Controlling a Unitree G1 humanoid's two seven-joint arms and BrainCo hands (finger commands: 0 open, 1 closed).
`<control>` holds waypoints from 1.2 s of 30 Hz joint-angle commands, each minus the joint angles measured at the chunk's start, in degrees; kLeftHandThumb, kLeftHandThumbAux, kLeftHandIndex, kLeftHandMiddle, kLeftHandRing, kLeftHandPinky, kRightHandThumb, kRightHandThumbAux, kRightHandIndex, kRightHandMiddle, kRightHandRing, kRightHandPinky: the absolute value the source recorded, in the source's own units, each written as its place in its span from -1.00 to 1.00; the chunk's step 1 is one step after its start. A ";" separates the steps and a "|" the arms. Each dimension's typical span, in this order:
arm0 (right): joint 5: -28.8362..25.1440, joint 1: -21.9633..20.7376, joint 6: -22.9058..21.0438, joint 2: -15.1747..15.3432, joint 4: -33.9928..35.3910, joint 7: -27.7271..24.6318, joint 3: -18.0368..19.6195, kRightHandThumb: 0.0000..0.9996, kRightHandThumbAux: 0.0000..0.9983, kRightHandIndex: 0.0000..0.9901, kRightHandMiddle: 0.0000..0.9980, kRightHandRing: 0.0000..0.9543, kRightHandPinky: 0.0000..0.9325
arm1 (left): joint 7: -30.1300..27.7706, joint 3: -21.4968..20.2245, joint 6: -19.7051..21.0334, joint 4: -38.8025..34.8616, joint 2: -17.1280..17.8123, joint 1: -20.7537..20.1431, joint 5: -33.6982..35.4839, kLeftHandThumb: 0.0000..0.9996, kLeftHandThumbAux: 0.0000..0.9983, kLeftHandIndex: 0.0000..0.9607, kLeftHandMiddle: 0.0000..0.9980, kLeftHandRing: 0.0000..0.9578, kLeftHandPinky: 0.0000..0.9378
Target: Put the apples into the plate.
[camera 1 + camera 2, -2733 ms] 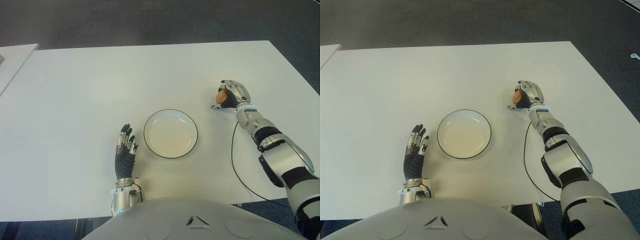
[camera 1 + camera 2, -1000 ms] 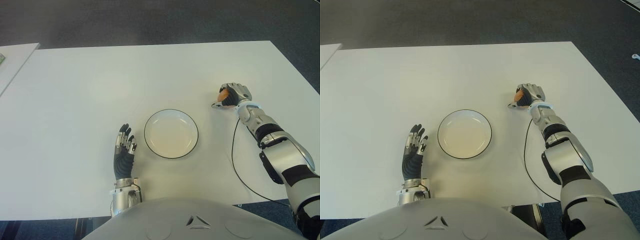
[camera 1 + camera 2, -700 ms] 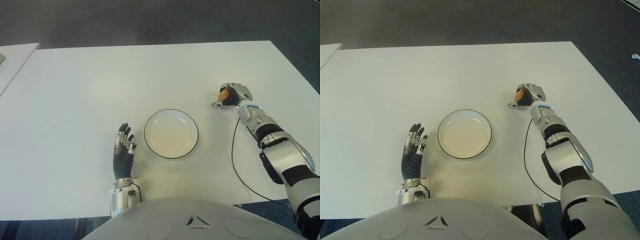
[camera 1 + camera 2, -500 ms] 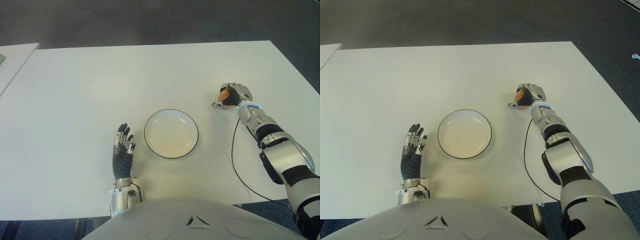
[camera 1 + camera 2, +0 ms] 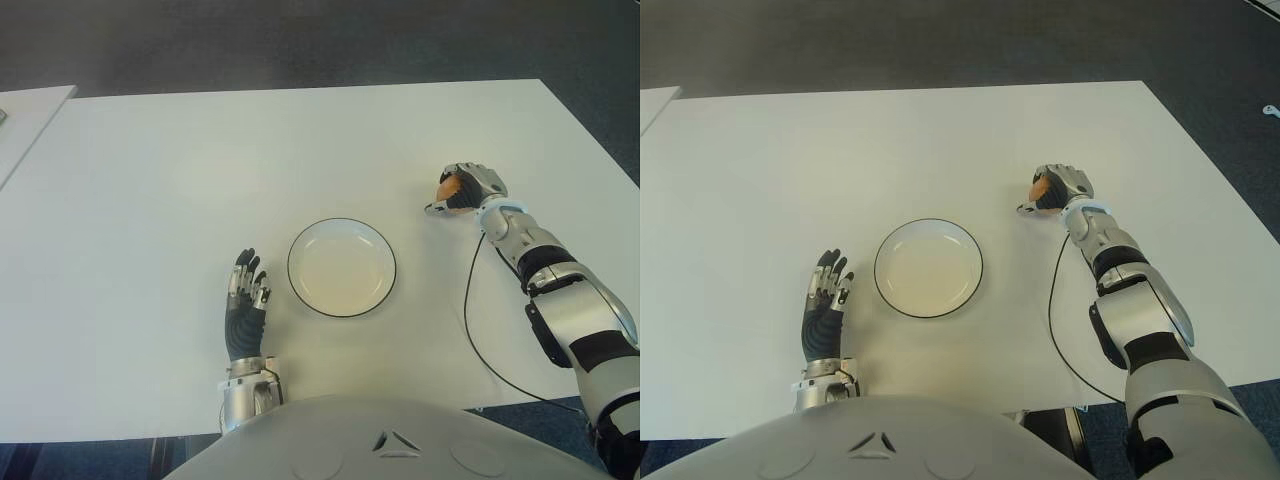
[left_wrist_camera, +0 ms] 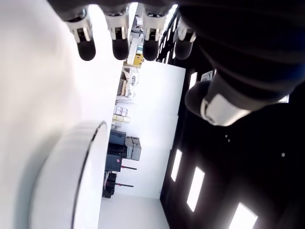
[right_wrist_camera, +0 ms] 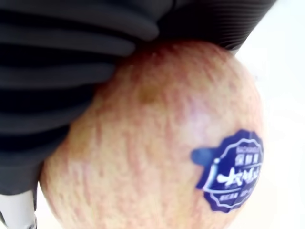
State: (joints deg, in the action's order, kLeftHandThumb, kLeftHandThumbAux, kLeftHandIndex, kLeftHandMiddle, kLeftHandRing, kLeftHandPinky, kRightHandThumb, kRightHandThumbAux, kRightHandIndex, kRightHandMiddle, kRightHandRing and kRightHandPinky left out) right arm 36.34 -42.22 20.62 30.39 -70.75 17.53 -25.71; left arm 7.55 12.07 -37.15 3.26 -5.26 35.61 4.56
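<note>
Right hand (image 5: 468,187): fingers curled around the apple (image 7: 162,143), well to the right of the plate (image 5: 342,267) and slightly beyond it. Left hand (image 5: 245,300): fingers extended, holding nothing, just left of the plate above the table (image 5: 200,170).

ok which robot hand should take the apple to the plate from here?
Right. The right robot hand is already closed around the apple, out to the right of the plate, which holds nothing yet. The left robot hand shows beside the plate's left edge, fingers spread and holding nothing.
</note>
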 commanded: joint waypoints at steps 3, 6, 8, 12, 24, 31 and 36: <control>-0.39 -0.42 2.62 0.88 3.36 1.35 1.01 0.41 0.45 -0.12 0.42 0.41 0.35 | 0.24 -0.73 0.47 1.03 -1.59 0.24 -1.54 -0.75 0.14 -0.96 -0.96 -1.00 -1.00; -0.30 -0.74 3.28 1.21 4.62 1.63 1.19 0.41 0.45 -0.12 0.43 0.41 0.36 | 0.05 -0.83 0.48 1.04 -1.80 0.10 -1.11 -0.74 0.14 -0.95 -0.96 -1.00 -1.00; -0.07 -0.31 4.75 1.70 9.24 3.29 1.89 0.41 0.45 -0.12 0.45 0.44 0.39 | -0.59 -1.41 2.09 1.42 -1.23 -0.07 0.06 -0.73 0.14 -0.94 -0.96 -1.00 -1.00; 0.14 0.84 5.84 2.33 15.90 3.58 2.67 0.41 0.45 -0.11 0.49 0.49 0.47 | -0.68 -1.10 2.86 1.10 -1.16 0.15 -0.36 -0.73 0.13 -0.95 -0.97 -1.00 -1.00; -1.88 8.40 3.68 2.49 36.59 -4.35 5.90 0.41 0.44 -0.11 0.60 0.63 0.62 | -0.32 -0.67 3.77 0.30 -1.50 -0.27 -1.23 -0.73 0.10 -0.95 -0.97 -1.00 -1.00; -1.98 12.05 0.63 1.03 47.21 -10.60 6.52 0.41 0.44 -0.11 0.62 0.66 0.63 | 0.41 -0.30 2.19 0.35 -1.72 0.13 -3.51 -0.73 0.10 -0.93 -0.95 -1.00 -1.00; -1.78 14.87 -1.92 -0.42 54.73 -14.66 6.58 0.41 0.44 -0.11 0.63 0.66 0.62 | 0.56 -0.10 1.56 0.26 -2.11 0.29 -3.86 -0.75 0.11 -0.94 -0.95 -1.00 -1.00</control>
State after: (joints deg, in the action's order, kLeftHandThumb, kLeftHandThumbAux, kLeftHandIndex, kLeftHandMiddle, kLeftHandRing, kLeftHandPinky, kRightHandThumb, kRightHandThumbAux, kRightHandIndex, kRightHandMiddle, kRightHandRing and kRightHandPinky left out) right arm 35.06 -28.86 20.46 31.24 -20.30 5.28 -19.43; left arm 7.42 12.05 -35.34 3.18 -5.22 35.42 1.41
